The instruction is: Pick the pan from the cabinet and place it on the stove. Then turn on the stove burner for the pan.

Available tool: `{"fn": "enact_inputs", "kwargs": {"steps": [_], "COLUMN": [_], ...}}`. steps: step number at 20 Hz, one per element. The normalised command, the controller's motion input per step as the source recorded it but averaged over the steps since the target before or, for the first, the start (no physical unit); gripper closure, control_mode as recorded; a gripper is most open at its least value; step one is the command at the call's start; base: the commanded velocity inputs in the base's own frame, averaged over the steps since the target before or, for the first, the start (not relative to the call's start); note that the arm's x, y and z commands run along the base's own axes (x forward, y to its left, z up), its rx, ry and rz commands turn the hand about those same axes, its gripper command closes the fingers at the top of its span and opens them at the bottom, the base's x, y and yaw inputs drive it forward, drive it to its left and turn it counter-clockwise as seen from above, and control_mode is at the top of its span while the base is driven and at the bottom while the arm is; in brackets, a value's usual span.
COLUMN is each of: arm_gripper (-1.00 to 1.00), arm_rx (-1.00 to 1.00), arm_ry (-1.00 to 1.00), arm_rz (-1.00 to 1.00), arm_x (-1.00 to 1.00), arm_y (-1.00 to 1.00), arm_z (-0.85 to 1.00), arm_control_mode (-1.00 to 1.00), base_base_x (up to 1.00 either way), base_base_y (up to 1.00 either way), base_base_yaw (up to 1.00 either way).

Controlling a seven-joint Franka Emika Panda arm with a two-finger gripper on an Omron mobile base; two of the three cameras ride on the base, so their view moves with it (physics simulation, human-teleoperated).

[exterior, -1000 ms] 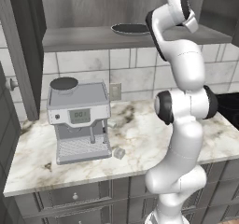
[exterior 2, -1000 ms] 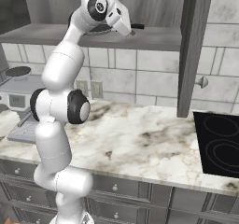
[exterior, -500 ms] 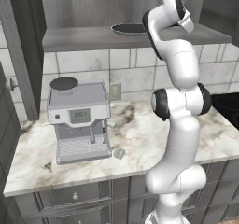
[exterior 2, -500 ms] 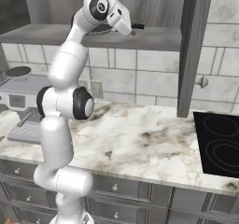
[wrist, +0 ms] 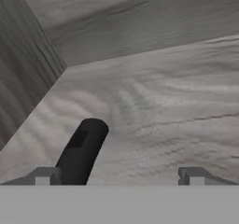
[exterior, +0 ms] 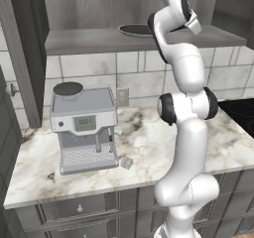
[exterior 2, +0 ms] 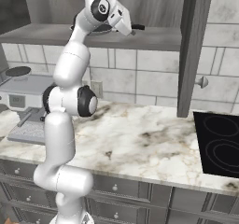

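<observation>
Lying on the open cabinet (exterior: 149,41) shelf near the top centre of the left base frame, the pan (exterior: 135,30) points its long black handle (wrist: 80,153) outward, which suits a grasp. The pincer (wrist: 119,175) hovers at that handle with jaws apart, gripping nothing. The stove (exterior 2: 219,143) waits at the right edge, beyond the marble surface (exterior 2: 140,143).
</observation>
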Motion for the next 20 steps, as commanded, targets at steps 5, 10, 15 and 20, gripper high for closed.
{"fn": "enact_inputs", "kwargs": {"steps": [5,10,15,20], "arm_gripper": [-1.00,-1.00,-1.00,-1.00], "arm_rx": [0.00,0.00,0.00,0.00], "arm_ry": [0.00,0.00,0.05,0.10], "arm_rz": [0.00,0.00,0.00,0.00], "arm_x": [0.30,0.31,0.34,0.26], "arm_y": [0.11,0.11,0.10,0.08], "arm_z": [0.00,0.00,0.00,-0.06], "arm_control_mode": [-1.00,-1.00,-1.00,-1.00], "base_base_x": [0.00,0.00,0.00,0.00], "base_base_y": [0.00,0.00,0.00,0.00], "base_base_yaw": [0.00,0.00,0.00,0.00]}}
